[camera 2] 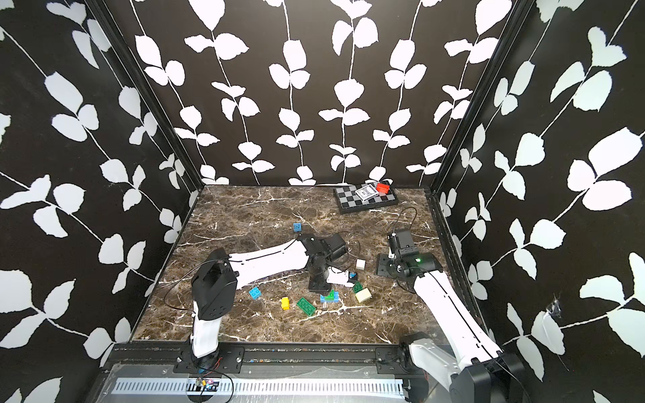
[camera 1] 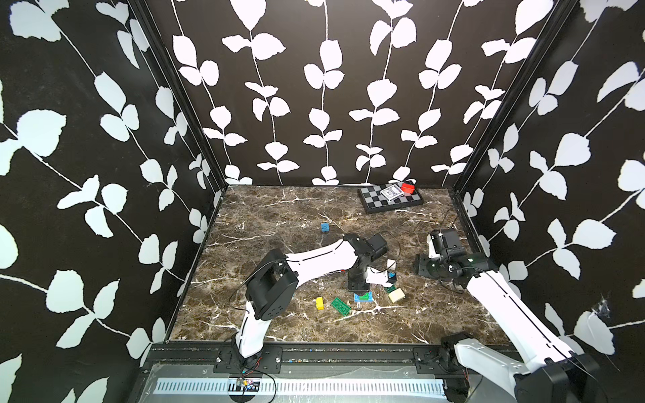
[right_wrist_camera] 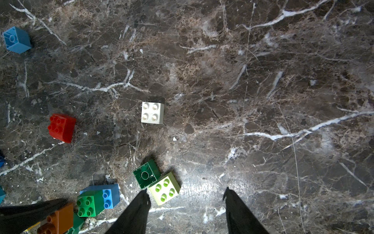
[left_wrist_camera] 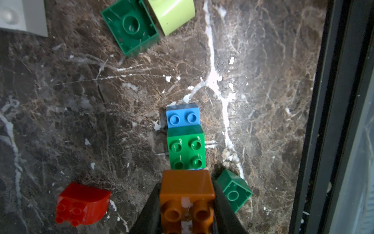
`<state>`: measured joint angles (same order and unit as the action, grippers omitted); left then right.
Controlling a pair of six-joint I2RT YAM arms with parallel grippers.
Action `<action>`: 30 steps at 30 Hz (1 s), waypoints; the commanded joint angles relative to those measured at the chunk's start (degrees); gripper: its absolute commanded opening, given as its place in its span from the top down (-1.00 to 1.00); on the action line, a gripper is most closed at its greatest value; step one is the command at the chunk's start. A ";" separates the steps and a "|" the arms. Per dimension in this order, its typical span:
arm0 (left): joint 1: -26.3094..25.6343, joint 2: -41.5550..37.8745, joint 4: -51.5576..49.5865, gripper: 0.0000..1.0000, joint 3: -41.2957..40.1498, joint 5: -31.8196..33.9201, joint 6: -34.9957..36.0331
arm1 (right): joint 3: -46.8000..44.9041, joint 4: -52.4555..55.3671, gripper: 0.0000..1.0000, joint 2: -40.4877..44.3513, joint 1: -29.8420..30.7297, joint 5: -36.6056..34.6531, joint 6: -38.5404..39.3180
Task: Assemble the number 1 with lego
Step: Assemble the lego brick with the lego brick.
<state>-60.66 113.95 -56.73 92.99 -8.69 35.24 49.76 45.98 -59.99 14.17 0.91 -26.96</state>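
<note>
The left gripper [left_wrist_camera: 187, 185] clamps the orange brick [left_wrist_camera: 187, 194] just beside the green brick [left_wrist_camera: 187, 150]. The right gripper [right_wrist_camera: 186, 191] hangs half-open and empty. Pressing off-centre could shove the green brick aside.

The left gripper [left_wrist_camera: 187, 185] has its dark jaws clamped on either side of an orange brick [left_wrist_camera: 187, 194], right next to a green four-stud brick [left_wrist_camera: 186, 150] stacked on a blue brick [left_wrist_camera: 183, 117]. A dark green brick [left_wrist_camera: 234, 192] lies hollow side up just beside the orange one. On the marble table [left_wrist_camera: 81, 101] a round-topped red brick [left_wrist_camera: 81, 202] lies apart, and farther off an upturned green brick [left_wrist_camera: 130, 27] touches a pale yellow-green brick [left_wrist_camera: 172, 14].
</note>
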 commanded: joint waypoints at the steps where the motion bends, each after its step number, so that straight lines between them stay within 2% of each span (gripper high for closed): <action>1: -0.93 0.72 -2.17 1.00 1.88 1.34 -4.23 | -0.31 0.79 -0.20 0.05 -0.36 0.22 0.51; 13: -2.70 2.42 -0.18 0.95 2.66 4.40 -6.41 | -1.09 0.83 -0.20 0.93 -0.79 0.63 0.42; 21: -2.88 2.06 3.37 0.93 1.19 3.44 -8.56 | -1.41 1.00 -0.20 1.18 -0.98 1.02 0.51; 30: -3.06 1.81 2.01 0.97 0.05 4.09 -7.30 | -1.63 1.09 -0.20 1.32 -1.25 1.28 0.77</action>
<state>-63.31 116.68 -53.49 94.13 -4.84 27.64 49.76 46.19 -59.55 13.21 2.17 -26.74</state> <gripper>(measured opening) 0.325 0.599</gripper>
